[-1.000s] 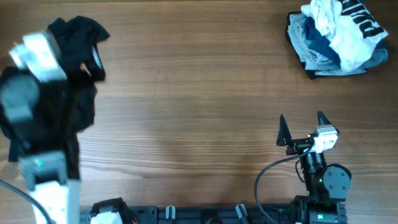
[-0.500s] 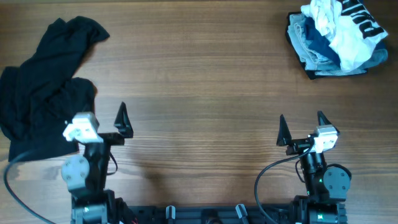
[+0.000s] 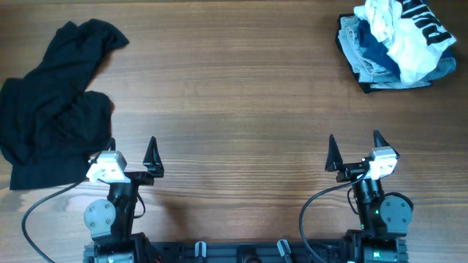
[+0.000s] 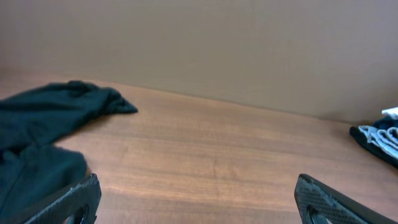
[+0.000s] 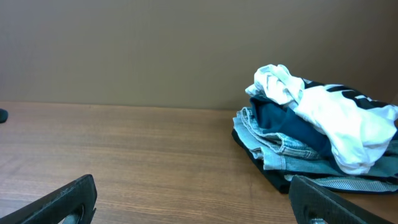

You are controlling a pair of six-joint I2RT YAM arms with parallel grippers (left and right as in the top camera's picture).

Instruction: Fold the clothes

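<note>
A crumpled black garment [image 3: 55,106] lies at the table's left, also in the left wrist view [image 4: 43,130]. A pile of clothes [image 3: 395,40], white, blue and denim, sits at the far right corner, also in the right wrist view [image 5: 311,134]. My left gripper [image 3: 131,150] is open and empty near the front left, its left finger beside the black garment's edge. My right gripper [image 3: 355,146] is open and empty near the front right, well short of the pile.
The wooden table [image 3: 234,109] runs between the two clothing heaps. A plain wall [image 5: 155,50] stands behind the far edge. Arm bases and cables [image 3: 322,201] sit along the front edge.
My left arm has drawn back from over the black garment to the front left and settled low with its gripper open. The garment lies released on the table. The right arm is still.
</note>
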